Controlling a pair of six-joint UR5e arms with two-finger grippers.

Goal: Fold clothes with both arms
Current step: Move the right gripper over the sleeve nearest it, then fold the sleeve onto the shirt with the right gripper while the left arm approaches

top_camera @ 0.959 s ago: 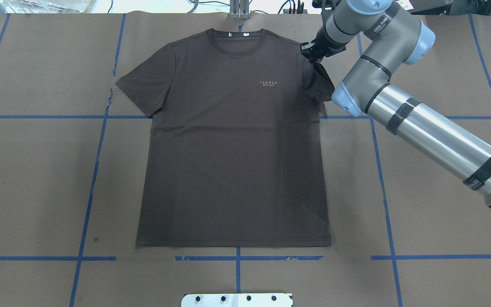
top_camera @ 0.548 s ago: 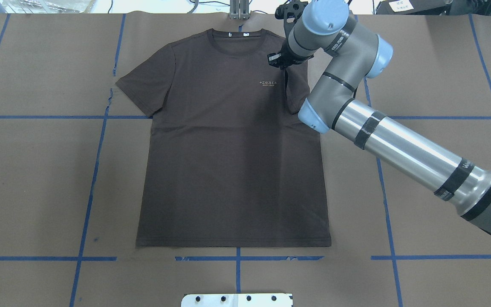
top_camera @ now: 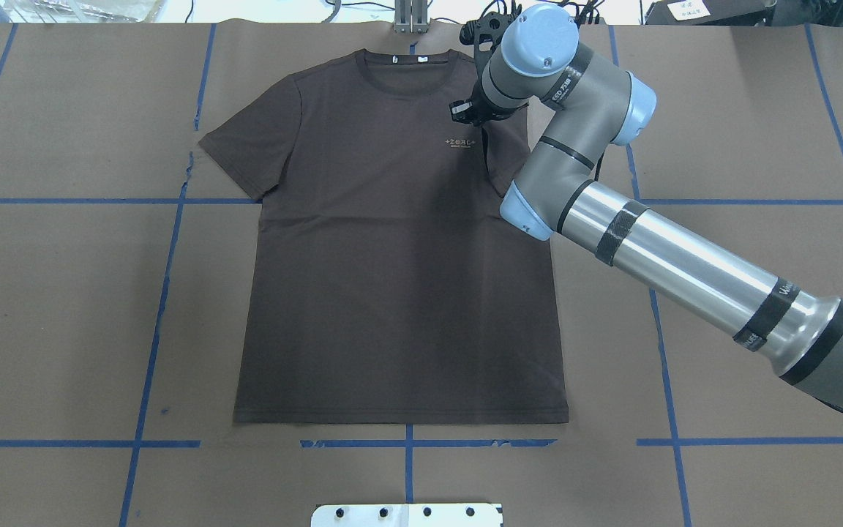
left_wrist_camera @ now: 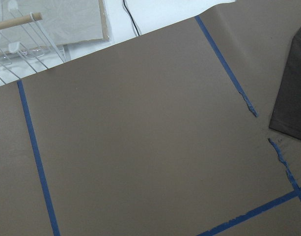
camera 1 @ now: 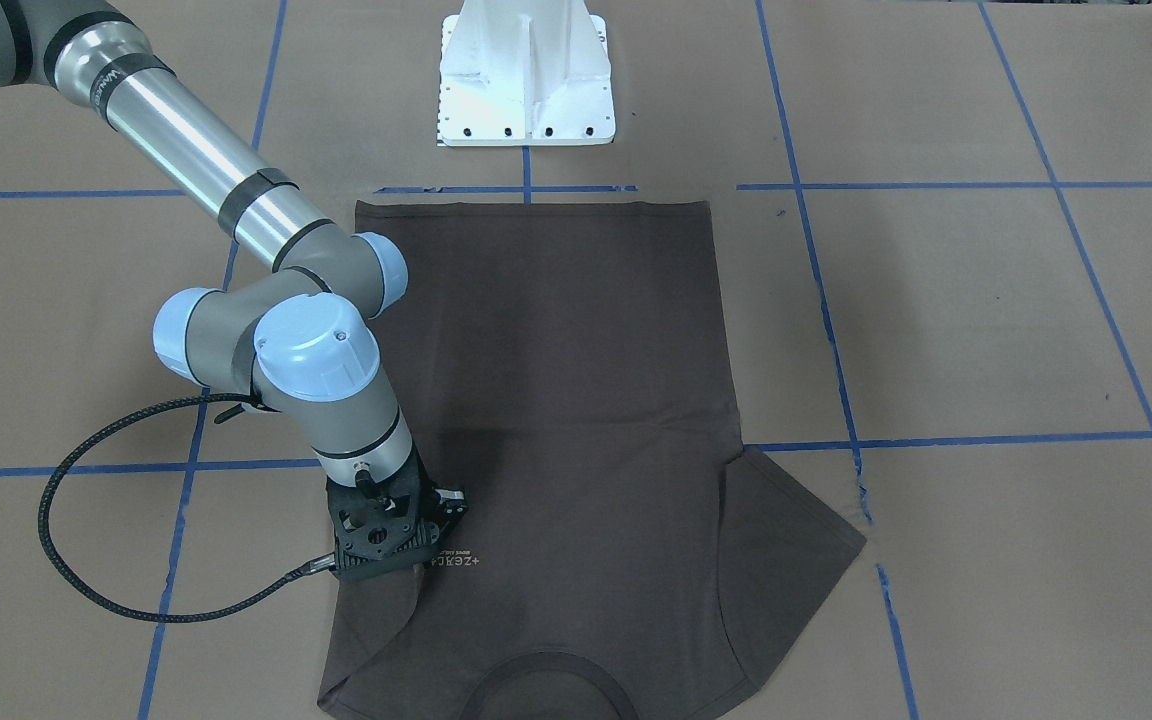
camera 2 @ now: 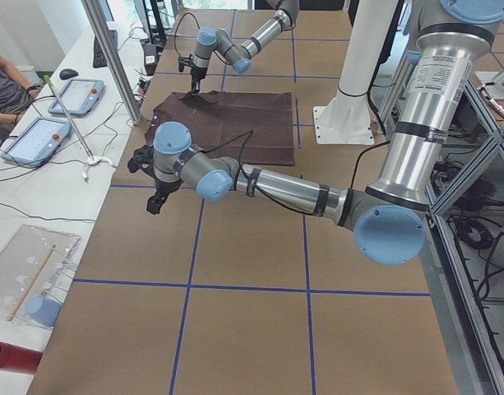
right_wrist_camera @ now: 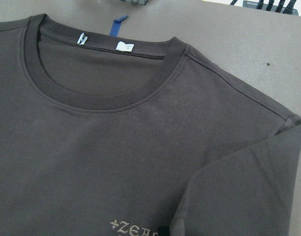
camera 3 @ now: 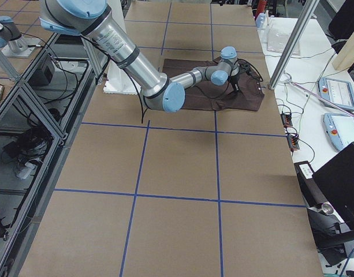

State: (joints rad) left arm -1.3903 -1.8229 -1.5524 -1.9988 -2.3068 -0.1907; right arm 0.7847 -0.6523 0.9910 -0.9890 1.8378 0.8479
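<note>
**Item:** T-shirt (top_camera: 399, 278), dark brown-grey, short-sleeved. It lies flat and face up on the bench (top_camera: 63, 293).
- Long axis: runs straight away from the robot. The hem (top_camera: 399, 419) is at the robot's end and the collar (right_wrist_camera: 106, 104) at the far end.
- The sleeve on the robot's right (right_wrist_camera: 238, 187) is turned inward over the chest. The other sleeve (top_camera: 246, 146) is spread flat.

**Right arm** (top_camera: 656, 241):
- Reaches in a long diagonal across the bench.
- The elbow is well off the shirt to the right, and the wrist is bent steeply down.

**Right fingers** (top_camera: 459, 112):
- They are low over the upper chest.
- The pale lettering (top_camera: 462, 140) is just beside them, and the collar is just beyond them.
- The edge of the turned-in sleeve runs up to them.
- They are nearly shut, but the wrist hides the tips, so I cannot tell whether they pinch the cloth.

**Left arm** (camera 2: 284, 185):
- Stretched low and nearly level, with the wrist turned down.

**Left fingers** (camera 2: 153, 207):
- They hang above bare bench, with blue tape lines (left_wrist_camera: 35, 157) below them.
- The spread sleeve is well off to their side, with no contact.
- I cannot tell how far open they are.
</note>
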